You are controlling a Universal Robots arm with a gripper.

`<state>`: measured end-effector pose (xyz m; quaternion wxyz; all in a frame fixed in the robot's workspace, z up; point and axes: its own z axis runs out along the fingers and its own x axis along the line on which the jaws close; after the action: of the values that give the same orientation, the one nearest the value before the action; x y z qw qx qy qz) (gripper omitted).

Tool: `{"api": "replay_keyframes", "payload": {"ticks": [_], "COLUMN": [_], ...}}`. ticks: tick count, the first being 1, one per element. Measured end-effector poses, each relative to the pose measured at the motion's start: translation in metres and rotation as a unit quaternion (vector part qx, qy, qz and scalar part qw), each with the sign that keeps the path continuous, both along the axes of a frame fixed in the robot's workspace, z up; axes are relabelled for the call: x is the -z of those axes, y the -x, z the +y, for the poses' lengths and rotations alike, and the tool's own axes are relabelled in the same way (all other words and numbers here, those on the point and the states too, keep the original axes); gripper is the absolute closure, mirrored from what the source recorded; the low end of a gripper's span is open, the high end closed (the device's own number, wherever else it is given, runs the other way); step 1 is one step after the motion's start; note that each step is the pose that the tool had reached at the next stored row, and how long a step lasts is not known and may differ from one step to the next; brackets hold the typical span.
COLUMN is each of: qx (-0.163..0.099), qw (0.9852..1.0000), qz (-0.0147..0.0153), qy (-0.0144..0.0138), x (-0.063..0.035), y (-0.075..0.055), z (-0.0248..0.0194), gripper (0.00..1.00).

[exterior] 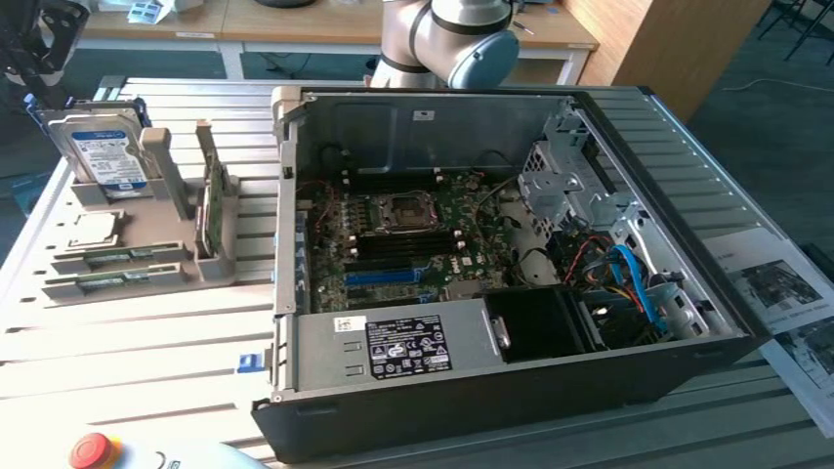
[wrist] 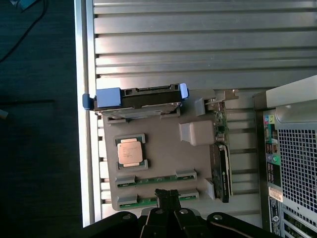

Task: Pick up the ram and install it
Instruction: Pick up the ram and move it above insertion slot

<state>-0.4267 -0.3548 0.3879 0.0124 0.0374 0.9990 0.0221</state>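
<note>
Exterior view: we note the open computer case (exterior: 521, 401) lying on the slatted table (exterior: 131, 342), with the motherboard (exterior: 404, 244) exposed inside and its blue slot strip (exterior: 391, 277) at the near edge of the board. The arm (exterior: 456, 34) rises behind the far wall of the case. On the exterior view's left, beside the case, stands a grey tray (exterior: 144, 239). At its far end is a hard drive (exterior: 102, 147) upright, nearer a CPU (exterior: 94, 230), and nearest two green sticks lying flat and parallel in their holders: the farther ram (exterior: 124, 256) and the nearer ram (exterior: 111, 281). An upright card (exterior: 209, 210) stands on the tray's case side. A red button (exterior: 94, 449) sits at the near edge. Wrist view: we look down on the same tray (wrist: 163, 153), with hard drive (wrist: 141, 96), CPU (wrist: 130, 151), card (wrist: 221, 168) and a corner of the case (wrist: 292, 148). The gripper (wrist: 168, 194) shows its claw pressed together, holding nothing. Its tips overlap the nearer ram (wrist: 143, 201), with the farther ram (wrist: 156, 179) just beyond. The tips do not touch the stick but hang well above it.
</note>
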Motion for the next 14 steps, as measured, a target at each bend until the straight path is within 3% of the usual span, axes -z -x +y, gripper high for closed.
{"api": "replay_keyframes", "payload": {"ticks": [7, 14], "qx": [-0.005, -0.045], "qw": [1.0, 0.999], "qz": [0.0, 0.0], "qy": [0.0, 0.0], "x": [0.0, 0.0], "y": [0.0001, 0.0], "z": [0.0, 0.0], "gripper": [0.9, 0.9]}}
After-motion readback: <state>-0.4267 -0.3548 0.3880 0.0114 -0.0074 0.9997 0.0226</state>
